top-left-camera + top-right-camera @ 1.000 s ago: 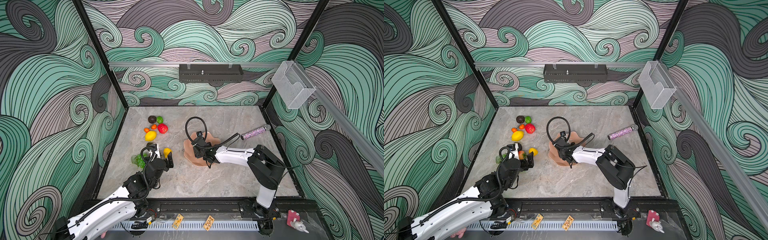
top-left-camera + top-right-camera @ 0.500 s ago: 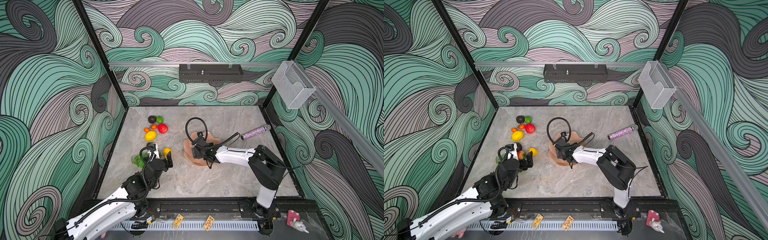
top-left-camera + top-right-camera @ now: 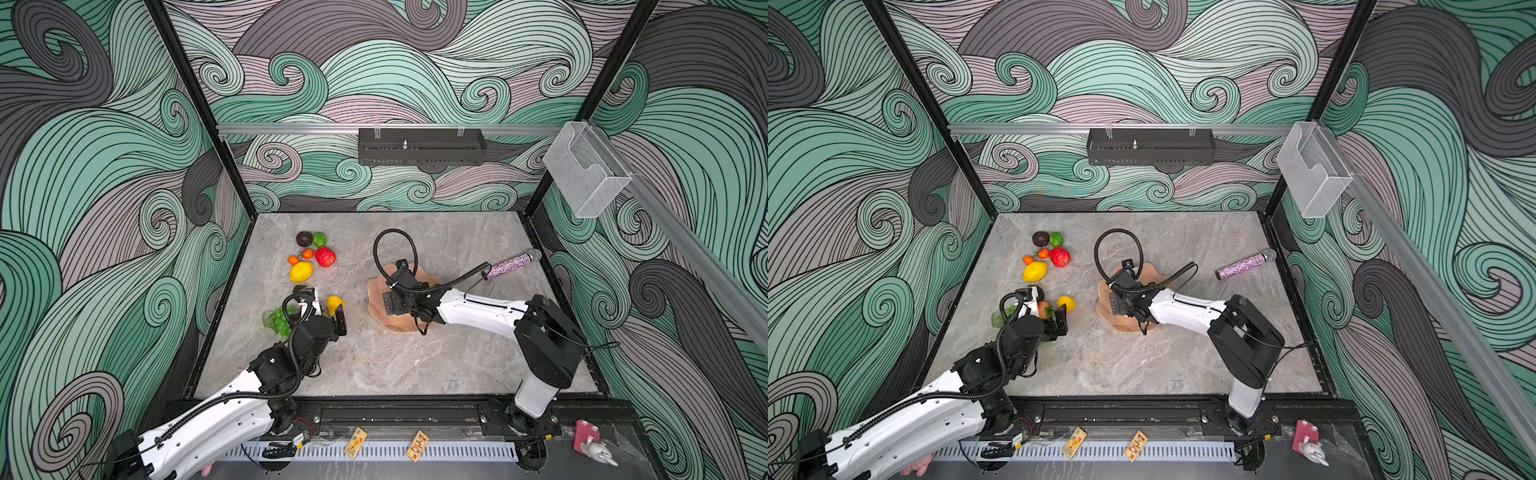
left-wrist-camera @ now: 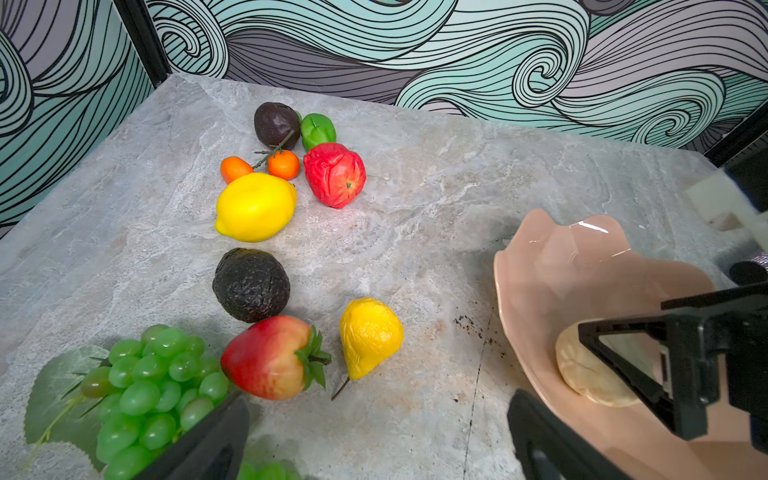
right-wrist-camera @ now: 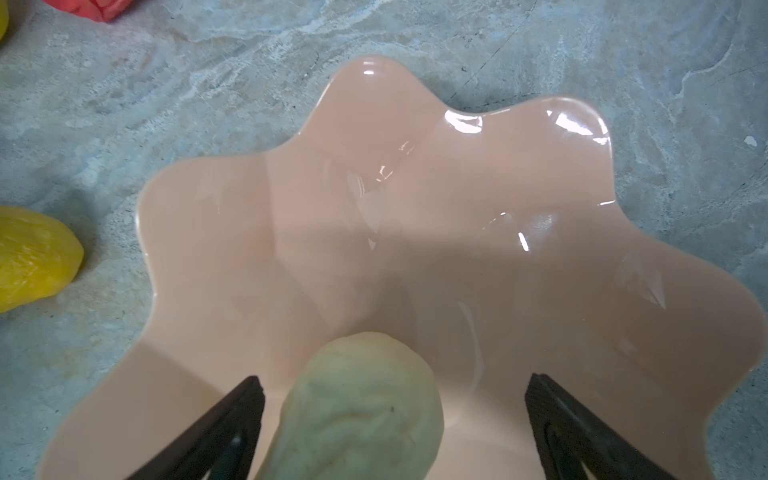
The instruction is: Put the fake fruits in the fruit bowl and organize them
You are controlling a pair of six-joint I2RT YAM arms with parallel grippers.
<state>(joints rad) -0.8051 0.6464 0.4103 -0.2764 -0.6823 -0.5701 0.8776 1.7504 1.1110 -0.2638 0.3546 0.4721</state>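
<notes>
The salmon fruit bowl [image 3: 375,289] [image 5: 415,199] stands mid-table. A beige bumpy ball [image 5: 357,407] [image 4: 582,370] lies in it, between the jaws of my open right gripper [image 5: 395,384] [image 3: 392,305], with a gap on each side. My left gripper [image 4: 378,409] [image 3: 328,309] hangs open at the near edge of the fruit. Just ahead of it lie a strawberry [image 4: 266,357], a yellow pear-shaped fruit [image 4: 370,332], green grapes [image 4: 145,386] and a dark avocado [image 4: 251,284]. Farther back lie a lemon [image 4: 254,206], a red apple [image 4: 334,174], two oranges [image 4: 283,164], a lime [image 4: 318,131] and another avocado [image 4: 276,124].
A glittery purple cylinder [image 3: 513,262] lies at the right, behind my right arm. A clear box [image 3: 582,174] hangs on the right wall and a black rack [image 3: 419,147] on the back wall. A pink plush pig [image 3: 592,442] sits outside the front rail.
My right gripper's jaws have spread apart over the bowl, and the beige ball now lies free between them. The left arm has barely moved.
</notes>
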